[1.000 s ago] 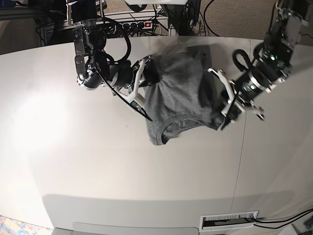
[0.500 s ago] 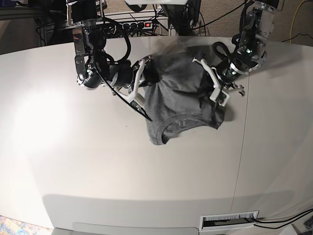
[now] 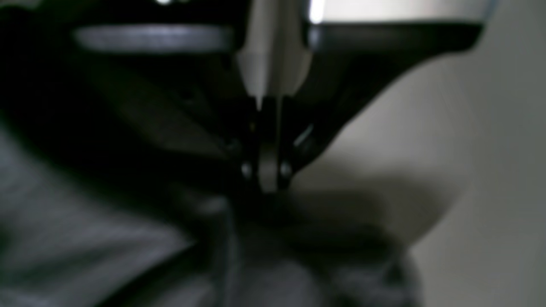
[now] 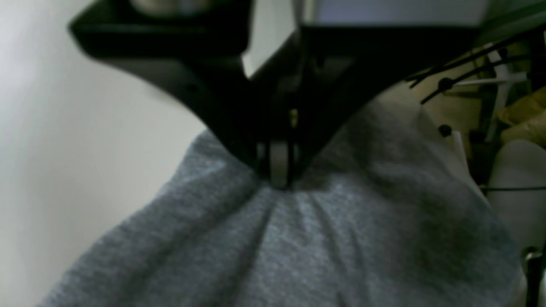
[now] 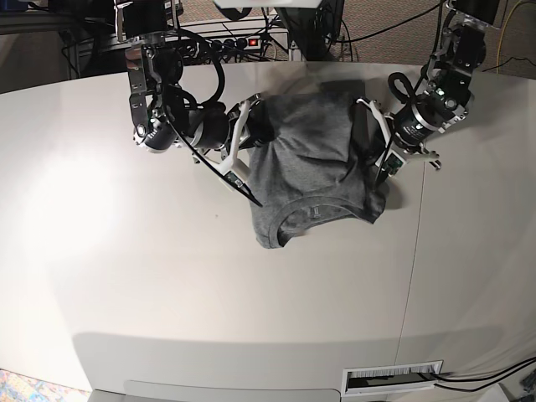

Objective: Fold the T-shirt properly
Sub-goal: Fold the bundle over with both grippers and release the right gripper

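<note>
Garment: the plain heather-grey short-sleeved cotton T-shirt [image 5: 314, 163] is being supported on the far half of the pale, smooth table [image 5: 167, 293], collar nearest the camera, partly bunched.
Right gripper [image 4: 277, 181]: its black fingers are being pressed together on a pinch of grey cloth, creases radiating from the tips.
Left gripper [image 3: 268, 187]: fingers are being held closed against the dark fabric edge; whether cloth is being pinched cannot be told from the blurred view.

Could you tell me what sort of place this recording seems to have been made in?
Probably a robotics lab or test bench: a wide pale table, a power strip amid loose cables behind it, and a grey T-shirt between two robot arms.
</note>
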Controlling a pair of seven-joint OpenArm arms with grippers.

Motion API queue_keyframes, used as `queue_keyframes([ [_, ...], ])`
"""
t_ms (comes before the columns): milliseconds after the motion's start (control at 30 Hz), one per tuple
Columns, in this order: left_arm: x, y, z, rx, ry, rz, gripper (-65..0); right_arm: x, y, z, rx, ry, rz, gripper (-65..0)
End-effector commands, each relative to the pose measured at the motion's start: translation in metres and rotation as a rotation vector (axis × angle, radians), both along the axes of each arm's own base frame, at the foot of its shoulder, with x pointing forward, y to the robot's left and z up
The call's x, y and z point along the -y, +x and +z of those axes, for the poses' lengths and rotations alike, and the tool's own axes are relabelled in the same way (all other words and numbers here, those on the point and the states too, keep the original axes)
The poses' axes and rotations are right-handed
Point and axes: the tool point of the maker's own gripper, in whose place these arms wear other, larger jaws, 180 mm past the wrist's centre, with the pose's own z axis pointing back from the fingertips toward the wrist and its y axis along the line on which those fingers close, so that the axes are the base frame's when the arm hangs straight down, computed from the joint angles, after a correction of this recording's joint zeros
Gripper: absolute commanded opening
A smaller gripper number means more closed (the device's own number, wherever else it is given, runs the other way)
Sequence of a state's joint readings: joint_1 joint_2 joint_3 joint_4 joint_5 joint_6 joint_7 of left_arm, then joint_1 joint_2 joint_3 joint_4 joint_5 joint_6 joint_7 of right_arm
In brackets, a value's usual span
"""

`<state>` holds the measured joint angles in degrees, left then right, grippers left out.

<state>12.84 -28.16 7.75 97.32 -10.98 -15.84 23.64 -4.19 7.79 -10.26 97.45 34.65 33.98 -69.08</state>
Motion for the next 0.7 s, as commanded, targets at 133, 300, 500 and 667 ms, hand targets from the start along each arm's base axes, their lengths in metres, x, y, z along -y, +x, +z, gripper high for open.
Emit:
queue_keyframes([
  [133, 0.022, 0.009, 0.053, 0.079, -0.065, -0.038, -65.0, 0.004, 0.008, 0.003, 0.038, -0.011, -0.013, -65.0],
  [300, 0.059, 0.003, 0.110, 0.144, -0.220, -0.102, -65.0, 0.002, 0.012, 0.007, 0.056, 0.009, -0.022, -65.0],
  [500, 0.082, -0.009, 0.121, 0.119, -0.350, -0.100, -65.0, -0.011, 0.014, 0.014, 0.068, 0.071, -0.032, -65.0],
  [667, 0.098, -0.013, 0.121, 0.108, -0.432, -0.073, -65.0, -0.021, 0.012, 0.018, 0.061, 0.106, -0.025, -65.0],
])
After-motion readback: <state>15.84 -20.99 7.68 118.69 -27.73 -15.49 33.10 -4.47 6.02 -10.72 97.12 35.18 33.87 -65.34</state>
